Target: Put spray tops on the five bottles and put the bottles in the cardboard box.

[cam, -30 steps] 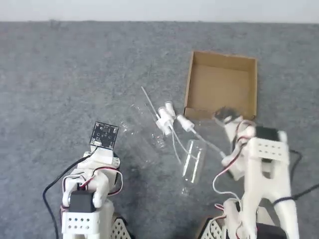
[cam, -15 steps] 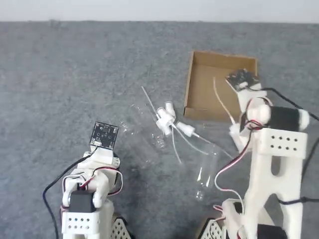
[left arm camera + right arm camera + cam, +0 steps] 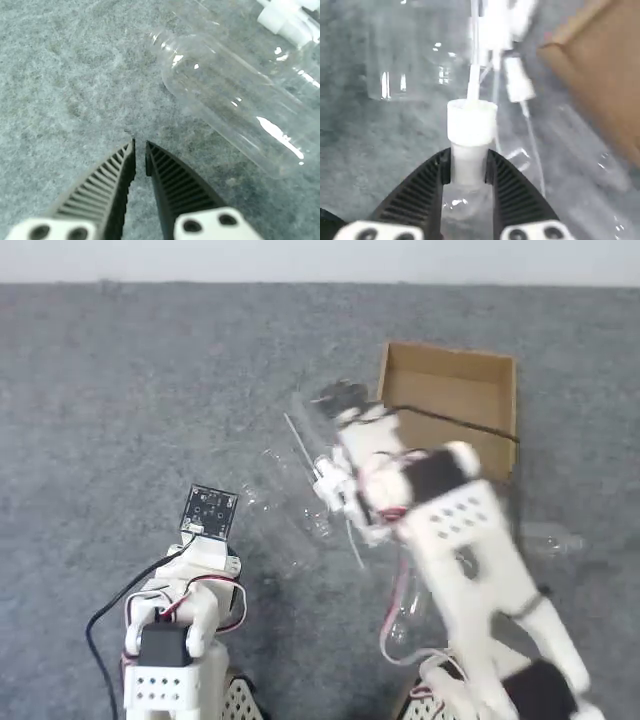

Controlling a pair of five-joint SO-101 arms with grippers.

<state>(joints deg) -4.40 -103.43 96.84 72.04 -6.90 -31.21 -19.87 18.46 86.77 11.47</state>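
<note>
My right gripper point(image 3: 468, 157) is shut on a white spray top point(image 3: 471, 125), whose thin tube points away from the fingers. Below it lie more spray tops point(image 3: 512, 82), clear bottles point(image 3: 390, 70) and the corner of the cardboard box point(image 3: 600, 75). In the high view the right arm point(image 3: 440, 505) stretches over the loose spray tops point(image 3: 330, 485) beside the box point(image 3: 450, 360). My left gripper point(image 3: 140, 146) hangs low over the carpet, slightly open with nothing in it, next to a lying clear bottle point(image 3: 225, 95). The left arm point(image 3: 185, 590) is at the front left.
Clear bottles lie on the grey carpet: one point(image 3: 285, 535) between the arms, one point(image 3: 548, 540) to the right of the right arm, one point(image 3: 408, 615) partly behind it. The carpet's far left is bare.
The right arm rose from in front of the box with a spray top, then swung left over the loose spray tops. The bottles near it shifted. The left arm stayed still.
</note>
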